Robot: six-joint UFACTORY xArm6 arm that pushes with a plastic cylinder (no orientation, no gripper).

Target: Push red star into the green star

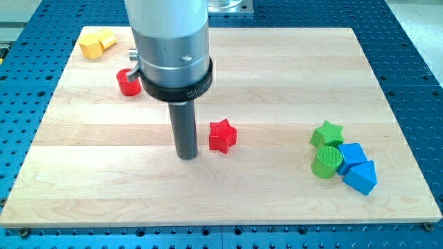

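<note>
Worktop (83,180): pale wood board.
Two yellow blocks, top left corner; shape unclear.
Red cylinder (128,82), partly behind arm.
My tip (186,156): on worktop, just left of red star (222,135), narrow gap, not touching.
No jaws on rig: plain rod.
Green star (327,133): well apart, right, clustered with green cylinder (327,162), two blue blocks (356,167).
Push not yet begun; whole crossing left.

The surface (277,83) is showing pale wood with faint lengthwise grain bands, sitting on a blue perforated base (415,41). The red star (222,135) is glowing bright red at centre frame, and a red cylinder (127,82) is matching it at upper left. Two yellow blocks are showing in the upper-left corner. At lower right, the green star (327,133) and a green cylinder (327,162) are sitting beside a blue cube (351,153) and a blue triangular block (362,177). My tip (187,156) is showing dark grey under a silver-grey housing (169,34).
</note>
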